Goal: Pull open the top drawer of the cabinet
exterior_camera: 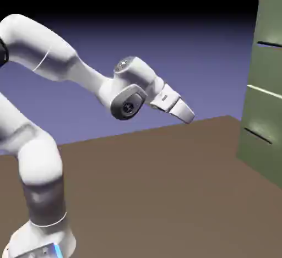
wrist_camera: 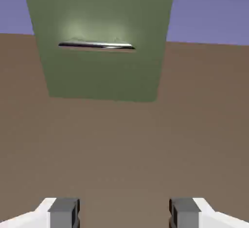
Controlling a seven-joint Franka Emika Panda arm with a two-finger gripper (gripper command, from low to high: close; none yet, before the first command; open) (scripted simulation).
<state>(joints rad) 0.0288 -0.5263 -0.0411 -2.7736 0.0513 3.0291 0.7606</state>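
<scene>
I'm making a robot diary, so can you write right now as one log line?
gripper: open, empty | cabinet: ahead, not touched | top drawer: closed

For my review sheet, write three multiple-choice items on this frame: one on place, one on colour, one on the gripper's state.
1. In the exterior view, where is the cabinet?
A) at the left edge
B) at the right edge
C) in the middle

2. What colour is the cabinet?
A) green
B) red
C) yellow

3. How is the gripper?
A) shut on a handle
B) shut on nothing
C) open

Key:
1 B: the cabinet is cut off by the picture's right edge.
2 A: its front is a muted green in both views.
3 C: in the hand view the gripper's tips stand wide apart, with only the brown surface showing between them.
</scene>
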